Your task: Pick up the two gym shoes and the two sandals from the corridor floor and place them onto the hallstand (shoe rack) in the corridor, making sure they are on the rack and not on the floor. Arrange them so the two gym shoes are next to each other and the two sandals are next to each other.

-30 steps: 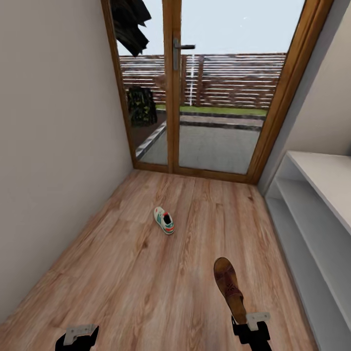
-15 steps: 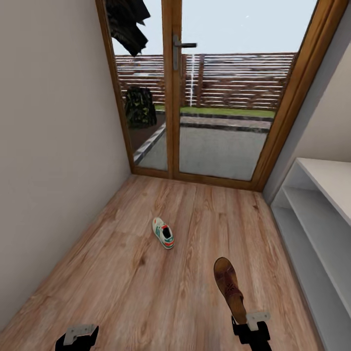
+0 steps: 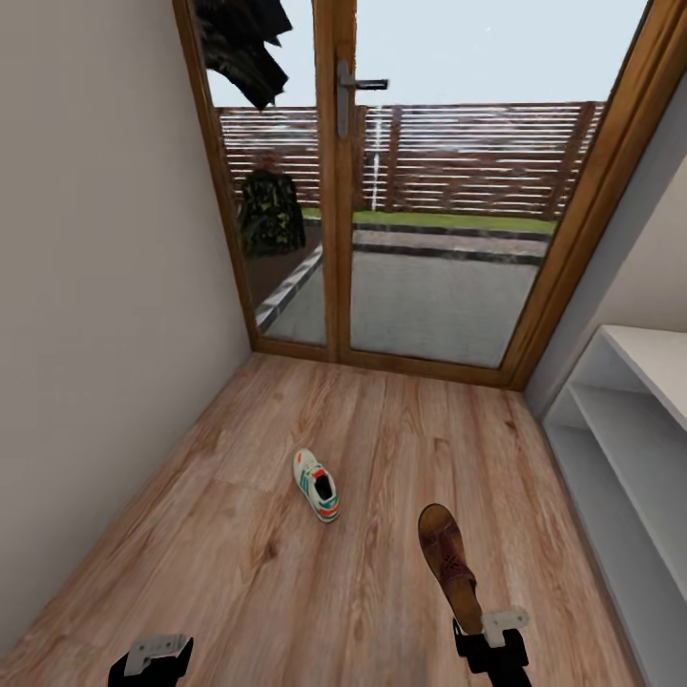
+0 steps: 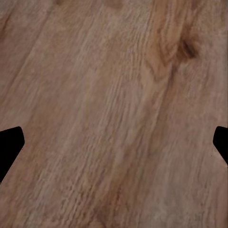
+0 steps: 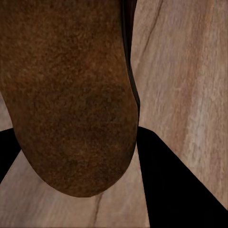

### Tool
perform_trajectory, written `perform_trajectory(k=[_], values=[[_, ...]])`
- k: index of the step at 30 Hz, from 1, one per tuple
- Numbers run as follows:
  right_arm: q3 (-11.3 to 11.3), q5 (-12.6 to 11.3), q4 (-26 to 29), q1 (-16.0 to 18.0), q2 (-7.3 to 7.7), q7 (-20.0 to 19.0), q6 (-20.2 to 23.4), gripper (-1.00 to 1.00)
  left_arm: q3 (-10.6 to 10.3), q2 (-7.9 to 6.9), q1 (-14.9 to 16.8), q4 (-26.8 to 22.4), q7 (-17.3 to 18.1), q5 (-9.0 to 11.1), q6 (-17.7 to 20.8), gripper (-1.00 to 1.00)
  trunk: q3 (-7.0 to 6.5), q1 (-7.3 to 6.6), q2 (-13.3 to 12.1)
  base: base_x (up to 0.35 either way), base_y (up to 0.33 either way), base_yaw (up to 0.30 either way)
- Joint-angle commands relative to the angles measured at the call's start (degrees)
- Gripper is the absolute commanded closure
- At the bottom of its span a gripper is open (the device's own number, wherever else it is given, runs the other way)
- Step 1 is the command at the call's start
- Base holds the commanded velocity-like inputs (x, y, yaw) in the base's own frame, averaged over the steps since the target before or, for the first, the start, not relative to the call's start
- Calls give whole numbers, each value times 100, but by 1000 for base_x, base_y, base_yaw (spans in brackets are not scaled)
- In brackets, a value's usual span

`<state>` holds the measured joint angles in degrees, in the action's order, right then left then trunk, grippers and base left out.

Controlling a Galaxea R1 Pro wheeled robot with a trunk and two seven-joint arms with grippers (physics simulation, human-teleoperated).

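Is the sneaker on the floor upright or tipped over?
Upright: the gym shoe rests sole-down on the corridor floor, dark opening facing up.

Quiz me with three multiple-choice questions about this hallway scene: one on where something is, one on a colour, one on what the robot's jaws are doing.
1. Where does the gym shoe lie?
A. on the corridor floor, ahead of the robot
B. on the hallstand's flat top
C. outside, beyond the glass door

2. What colour is the hallstand at the robot's right?
A. dark brown
B. white
C. teal

3. What is in the right gripper?
A. nothing
B. a gym shoe
C. a brown sandal

Answers:
1 A: the head view shows it on the wood planks, in front of the glass door.
2 B: its shelves and top are plain white.
3 C: the sandal extends forward from the jaws, and the right wrist view shows its brown sole between them.
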<state>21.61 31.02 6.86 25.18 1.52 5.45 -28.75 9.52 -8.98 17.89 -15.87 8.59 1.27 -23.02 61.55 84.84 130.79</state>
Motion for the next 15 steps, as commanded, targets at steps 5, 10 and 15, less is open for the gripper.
perform_trajectory(k=[5,10,15], values=[[26,36,-9,5,0,33,-16,100,42,2,3,5,55,13,-7,-100,4,2,1,158,-195,0],[27,36,-9,5,-1,35,-16,100,42,2,3,5,52,13,-4,-100,4,2,1,21,-265,0],[22,36,-9,5,-2,35,-16,100,42,2,4,5,48,13,-6,-100,4,2,1,5,-271,0]])
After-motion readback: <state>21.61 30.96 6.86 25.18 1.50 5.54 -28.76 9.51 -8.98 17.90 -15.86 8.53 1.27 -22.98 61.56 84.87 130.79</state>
